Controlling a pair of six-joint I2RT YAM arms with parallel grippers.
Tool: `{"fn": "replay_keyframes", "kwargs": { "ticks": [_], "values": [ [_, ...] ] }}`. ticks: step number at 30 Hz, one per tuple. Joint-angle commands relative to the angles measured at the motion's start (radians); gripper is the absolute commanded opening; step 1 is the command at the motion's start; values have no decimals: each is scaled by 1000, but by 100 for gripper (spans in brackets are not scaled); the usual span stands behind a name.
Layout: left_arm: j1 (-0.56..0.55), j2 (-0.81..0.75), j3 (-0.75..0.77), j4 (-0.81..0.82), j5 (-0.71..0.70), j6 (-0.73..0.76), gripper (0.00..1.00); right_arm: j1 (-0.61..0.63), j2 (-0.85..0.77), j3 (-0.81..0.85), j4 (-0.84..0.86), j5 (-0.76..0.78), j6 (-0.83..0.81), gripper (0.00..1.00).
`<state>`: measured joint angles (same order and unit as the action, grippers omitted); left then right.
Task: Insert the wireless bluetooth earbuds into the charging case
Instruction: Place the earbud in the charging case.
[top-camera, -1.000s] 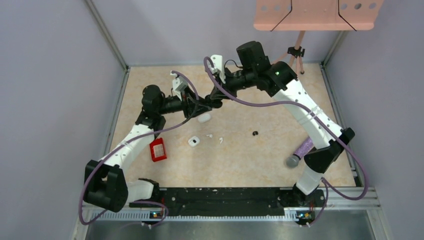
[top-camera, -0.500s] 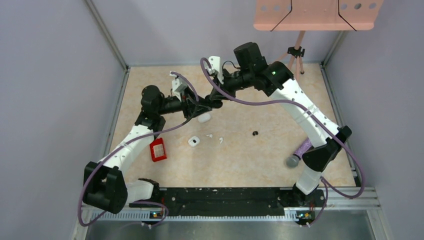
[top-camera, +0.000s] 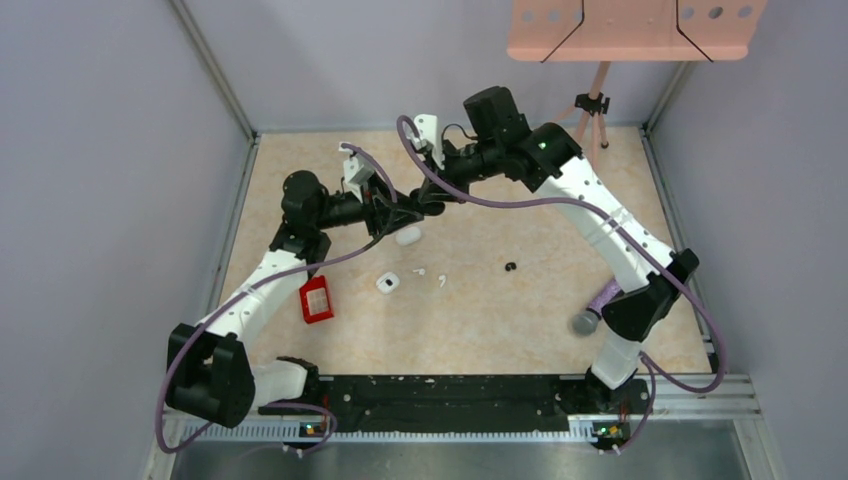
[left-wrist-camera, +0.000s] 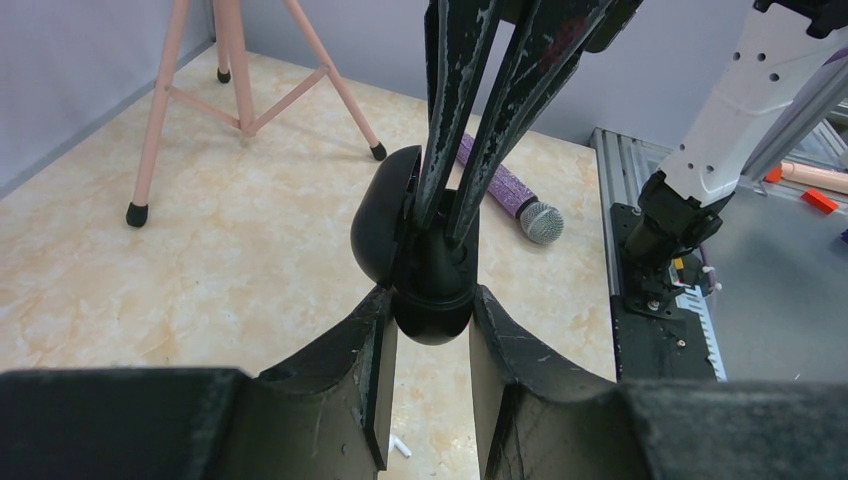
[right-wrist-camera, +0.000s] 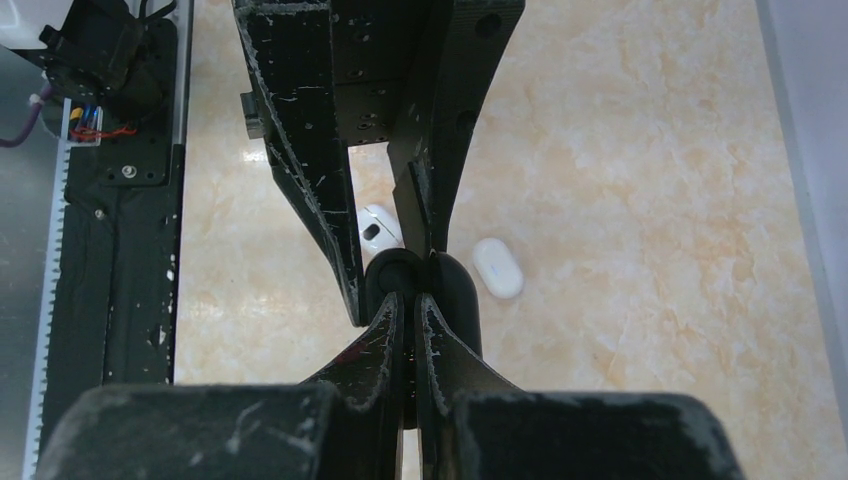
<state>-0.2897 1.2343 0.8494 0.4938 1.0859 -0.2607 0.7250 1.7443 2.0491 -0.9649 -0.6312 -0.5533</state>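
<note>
Far centre, aloft: my left gripper (left-wrist-camera: 432, 296) pinches the open black charging case (left-wrist-camera: 432, 318) steady so my right gripper (right-wrist-camera: 410, 303), pressed together, reaches inside.

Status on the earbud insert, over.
Left gripper shut on black case, lid open. Right gripper shut, tips inside case. White earbuds loose on table. No blocker seen.

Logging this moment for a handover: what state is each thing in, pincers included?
Black oval plastic charging case: lid open, held off the table.
Left pincer: shut on the black case.
Right pincer: shut, tips inside the case.
White oval plastic case: closed, lying on the table.
Small white square case: looks open, on table.
Two white earbuds: loose on the table.
</note>
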Motion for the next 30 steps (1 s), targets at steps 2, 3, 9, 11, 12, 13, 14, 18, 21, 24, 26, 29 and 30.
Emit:
{"fn": "replay_keyframes", "kwargs": {
  "ticks": [2, 3, 9, 11, 12, 13, 14, 18, 21, 24, 26, 29, 30],
  "values": [
    [-4, -30, 31, 65, 10, 6, 0, 19, 30, 30, -31, 7, 8, 0],
    [-4, -29, 30, 66, 9, 6, 0, 20, 31, 29, -31, 7, 8, 0],
    [-4, -25, 25, 62, 6, 13, 0, 21, 36, 49, -31, 19, 14, 8],
    [-3, -25, 22, 56, 4, 18, 0, 21, 29, 74, -39, 18, 20, 13],
    [-3, -25, 19, 54, 3, 20, 0, 21, 25, 91, -50, 12, 21, 17],
    [-3, -25, 18, 53, 1, 21, 0, 21, 23, 126, -68, 10, 23, 19],
    [-3, -26, 16, 50, 1, 21, 0, 21, 21, 152, -87, 6, 27, 21],
    [-3, -23, 12, 45, -7, 23, 0, 14, 1, 237, -153, 3, 41, 23],
    [-1, -20, 10, 43, -15, 19, 0, 5, -39, 233, -172, 19, 41, 25],
    [5, -22, 9, 35, -22, 11, 0, -27, -119, 133, -168, 54, 58, 25],
    [15, -29, 6, 29, -28, 4, 0, -63, -216, -40, -85, 97, 108, 26],
    [36, -42, -4, 20, -36, -7, 0, -173, -404, -380, 119, 134, 267, 27],
    [41, -47, -8, 16, -39, -11, 0, -198, -450, -468, 162, 142, 296, 29]
  ]
}}
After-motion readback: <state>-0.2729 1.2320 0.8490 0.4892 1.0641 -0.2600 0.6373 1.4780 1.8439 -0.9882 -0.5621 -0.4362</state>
